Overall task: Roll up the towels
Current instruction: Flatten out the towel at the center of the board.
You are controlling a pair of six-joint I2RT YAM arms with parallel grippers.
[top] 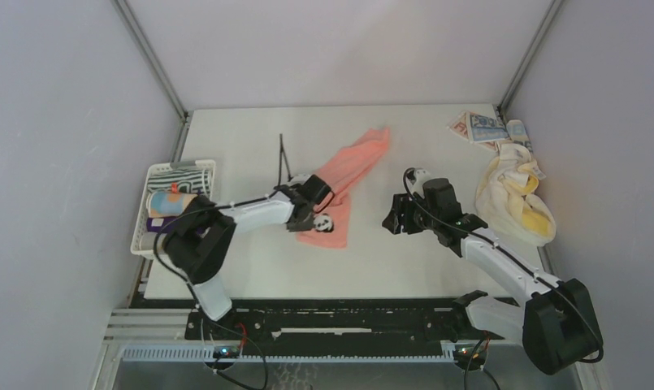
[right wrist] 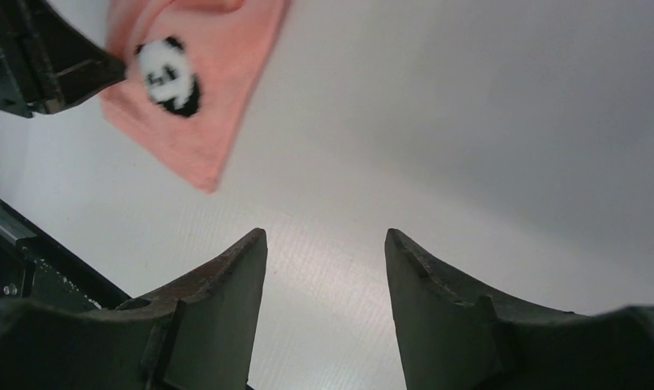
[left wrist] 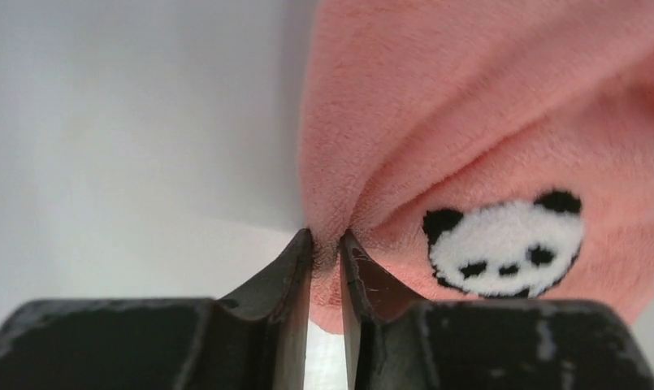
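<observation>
A salmon-pink towel (top: 349,166) with a panda patch (top: 323,222) lies stretched out in the middle of the table. My left gripper (top: 307,213) is shut on a pinched fold at its left edge; the left wrist view shows the fabric (left wrist: 437,106) squeezed between the jaws beside the panda (left wrist: 506,244). My right gripper (top: 395,218) is open and empty over bare table to the right of the towel, which shows at the top left of the right wrist view (right wrist: 201,89). A cream-yellow towel (top: 514,195) lies bunched at the right, and a blue-printed towel (top: 486,127) lies behind it.
A white slotted basket (top: 149,213) at the left edge holds a striped towel (top: 181,175), a light-blue and orange one (top: 167,203) and a purple one (top: 157,223). A thin black loop of my left arm's cable sticks up left of the pink towel. Grey walls enclose the table.
</observation>
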